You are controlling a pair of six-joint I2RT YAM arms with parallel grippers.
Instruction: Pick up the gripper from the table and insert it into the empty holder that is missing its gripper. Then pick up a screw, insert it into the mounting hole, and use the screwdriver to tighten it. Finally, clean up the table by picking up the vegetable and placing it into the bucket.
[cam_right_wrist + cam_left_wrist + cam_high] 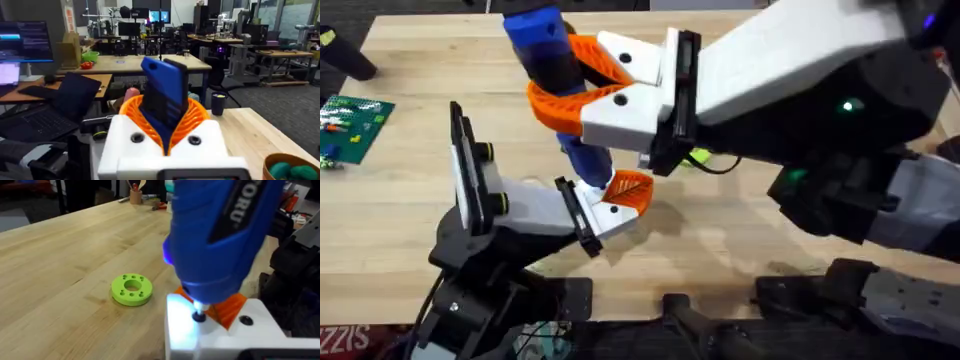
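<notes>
We see the right gripper (575,75) clamped around the screwdriver (555,75), which stands upright with its tip on the holder (220,335), beside the orange gripper (630,190) seated there. What looks like the bucket (292,167) sits near the table (740,240) edge; the left gripper is closed.

The right pincer (167,131) clamps the upright blue screwdriver (162,95).

My right arm reaches across the middle from the lower right, large under the camera; my right gripper (582,85) has its orange jaws clamped around the screwdriver (552,55); my left gripper (620,200) sits low, angled rightward, beneath its tip.
</notes>
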